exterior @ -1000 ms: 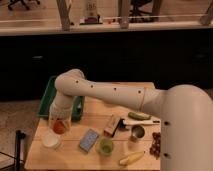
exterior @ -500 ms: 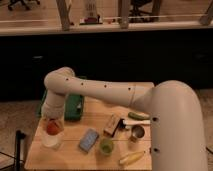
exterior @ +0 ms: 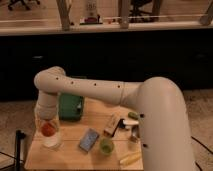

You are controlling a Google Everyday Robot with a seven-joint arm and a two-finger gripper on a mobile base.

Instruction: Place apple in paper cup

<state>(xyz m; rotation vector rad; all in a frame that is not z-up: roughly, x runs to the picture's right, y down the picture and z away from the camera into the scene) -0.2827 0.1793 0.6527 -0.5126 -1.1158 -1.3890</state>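
Observation:
The apple [exterior: 47, 129] is small and red-orange and sits between the fingers of my gripper [exterior: 47, 126] at the left end of the wooden table [exterior: 75, 157]. The gripper is shut on the apple and holds it just above the mouth of the white paper cup [exterior: 52, 142], which stands upright near the table's front left corner. The apple's lower edge is about level with the cup's rim. My white arm reaches in from the right and bends down over the cup.
A green bin [exterior: 70, 106] stands behind the cup. A blue packet [exterior: 89, 139], a small green cup [exterior: 105, 146], a brown bar [exterior: 112, 124] and a banana [exterior: 130, 159] lie to the right. A dark post [exterior: 19, 150] stands left of the table.
The gripper has carried the apple slightly leftward over the cup's mouth. The arm's elbow has swung left with it.

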